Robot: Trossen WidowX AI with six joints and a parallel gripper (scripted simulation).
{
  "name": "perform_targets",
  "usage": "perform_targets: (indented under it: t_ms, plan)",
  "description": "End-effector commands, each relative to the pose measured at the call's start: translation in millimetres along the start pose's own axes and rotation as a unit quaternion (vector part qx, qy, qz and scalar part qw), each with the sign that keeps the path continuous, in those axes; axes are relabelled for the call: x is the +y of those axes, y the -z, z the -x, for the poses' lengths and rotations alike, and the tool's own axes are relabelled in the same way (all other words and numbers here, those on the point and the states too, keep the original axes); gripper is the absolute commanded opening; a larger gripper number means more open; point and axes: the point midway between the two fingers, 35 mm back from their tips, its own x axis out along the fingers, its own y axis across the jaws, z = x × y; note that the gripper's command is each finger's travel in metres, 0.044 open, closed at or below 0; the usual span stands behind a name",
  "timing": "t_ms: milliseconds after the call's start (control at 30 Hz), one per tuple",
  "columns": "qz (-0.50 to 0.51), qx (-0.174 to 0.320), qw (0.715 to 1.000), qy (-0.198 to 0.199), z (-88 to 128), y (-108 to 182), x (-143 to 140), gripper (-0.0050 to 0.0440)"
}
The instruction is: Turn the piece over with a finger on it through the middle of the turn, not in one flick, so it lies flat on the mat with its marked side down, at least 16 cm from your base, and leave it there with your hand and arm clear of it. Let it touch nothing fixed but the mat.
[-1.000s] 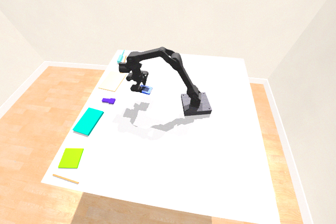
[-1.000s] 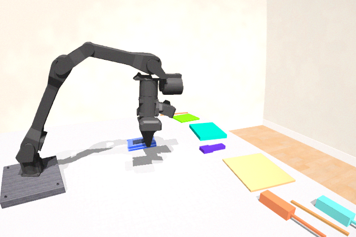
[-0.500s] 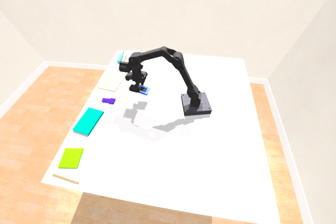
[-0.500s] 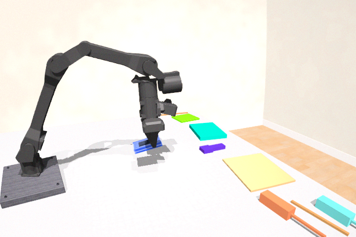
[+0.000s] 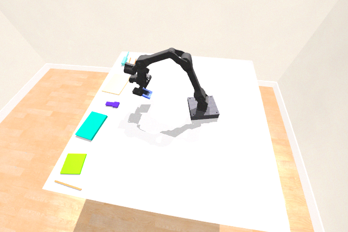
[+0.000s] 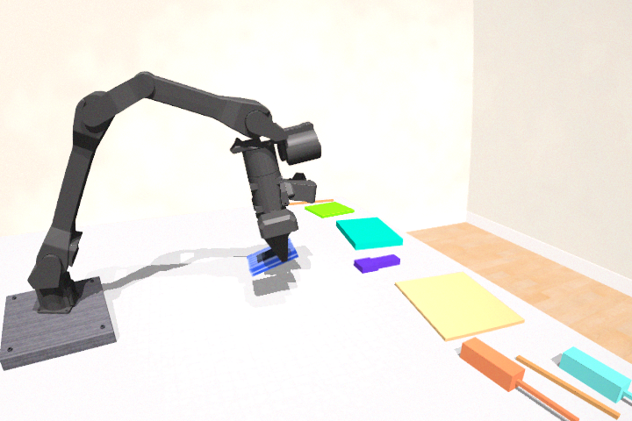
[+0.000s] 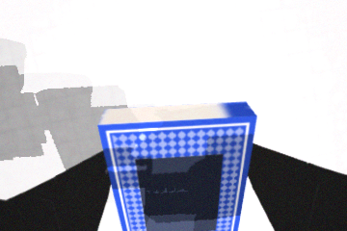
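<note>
The piece point(image 5: 148, 94) point(image 6: 271, 260) point(image 7: 178, 159) is a flat blue box with a diamond-patterned border and a dark panel on its broad face. That patterned face points up toward the wrist camera. My gripper point(image 5: 143, 92) point(image 6: 280, 256) point(image 7: 177, 155) is shut on the piece, with a finger at each long side. It holds the piece tilted a little above the white mat point(image 5: 180, 164) point(image 6: 227, 347), and the piece's shadow lies on the mat below it. The piece is well out from my base point(image 5: 203, 108) point(image 6: 55, 327).
Along the mat's edge lie a purple block point(image 5: 112, 104) point(image 6: 377, 263), a cyan slab point(image 5: 92, 125) point(image 6: 369, 232), a lime slab point(image 5: 73, 163) point(image 6: 328, 209) and a cream sheet point(image 5: 115, 83) point(image 6: 457, 303). An orange block point(image 6: 491, 363), a cyan block point(image 6: 594, 374) and an orange stick point(image 5: 67, 185) also lie there.
</note>
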Motion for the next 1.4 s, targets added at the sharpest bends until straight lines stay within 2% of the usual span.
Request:
perform_targets:
  t_ms: [0,200,267,300,767,833,867,1367]
  plan:
    - [0.003,-0.028,1.0,0.002,3,-3,-1,0.0]
    - [0.004,-0.068,0.998,0.001,2,-11,-1,0.0]
    - [0.004,-0.068,0.998,0.001,2,-11,-1,0.0]
    - [0.002,-0.047,0.999,0.0,-3,-9,0,0.0]
    - [0.005,-0.139,0.99,-0.002,-5,-27,0,0.0]
    - [0.005,-0.139,0.99,-0.002,-5,-27,0,0.0]
    - [0.003,-0.116,0.993,-0.003,-11,-24,2,0.0]
    - [0.006,-0.208,0.978,-0.004,-12,-42,2,0.0]
